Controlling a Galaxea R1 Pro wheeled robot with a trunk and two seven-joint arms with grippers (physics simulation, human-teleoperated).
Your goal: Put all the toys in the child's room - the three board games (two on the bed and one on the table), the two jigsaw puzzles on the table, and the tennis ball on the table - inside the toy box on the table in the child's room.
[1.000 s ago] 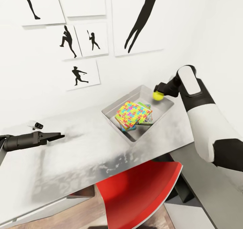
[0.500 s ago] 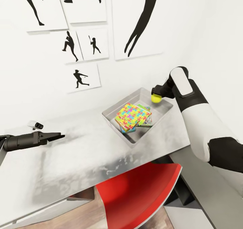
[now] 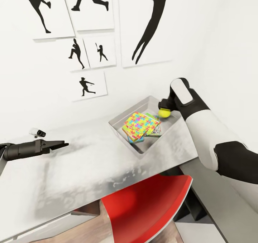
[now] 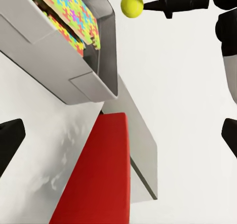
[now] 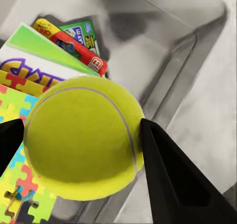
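Ball: my right tool point(image 3: 165, 108) pinches the tennis ball point(image 3: 165, 112) across its middle; it hangs over the far end of the toy box point(image 3: 123, 135).
Handling: light, springy and fuzzy, I judge; likely to bounce or roll.
Box contents: jigsaw puzzles point(image 3: 139, 124) atop the board games point(image 5: 74, 41).
Obstacles: none between ball and box.
Left tool point(image 3: 59, 145): holding nothing, fingers wide open, above the worktop point(image 3: 89, 168), well apart.
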